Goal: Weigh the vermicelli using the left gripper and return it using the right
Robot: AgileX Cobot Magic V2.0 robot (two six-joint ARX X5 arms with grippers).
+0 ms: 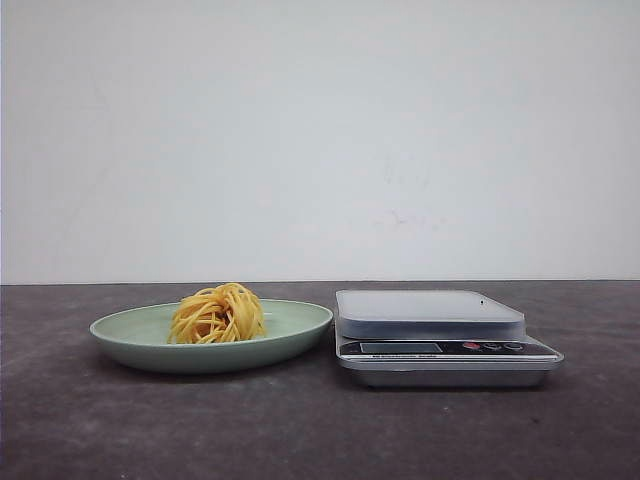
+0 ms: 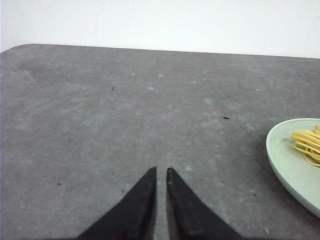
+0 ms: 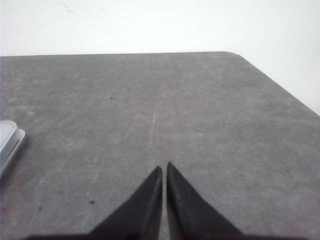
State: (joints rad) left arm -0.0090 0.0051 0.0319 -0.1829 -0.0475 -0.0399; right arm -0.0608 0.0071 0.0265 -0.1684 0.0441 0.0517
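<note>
The vermicelli (image 1: 218, 314) sat as a small tangled nest of yellow-orange strands on a pale green plate (image 1: 296, 325), about in the middle of the plate, and nothing gripped it. A silver kitchen scale (image 1: 440, 335) stood just beside the plate on the dark grey tabletop (image 1: 300, 430), its flat weighing platform bare and its display and buttons facing the front camera. In the front view neither arm showed. The left hand (image 2: 161, 171) hovered over bare tabletop with its two dark fingers nearly together, only a thin slit between the tips, holding nothing; the rim of the plate and a few noodle strands showed at the edge of that wrist view, well apart from the fingertips. The right hand (image 3: 164, 168) likewise had its fingers drawn almost together on nothing, over bare tabletop, with a corner of the scale just visible at the edge of its view.
</note>
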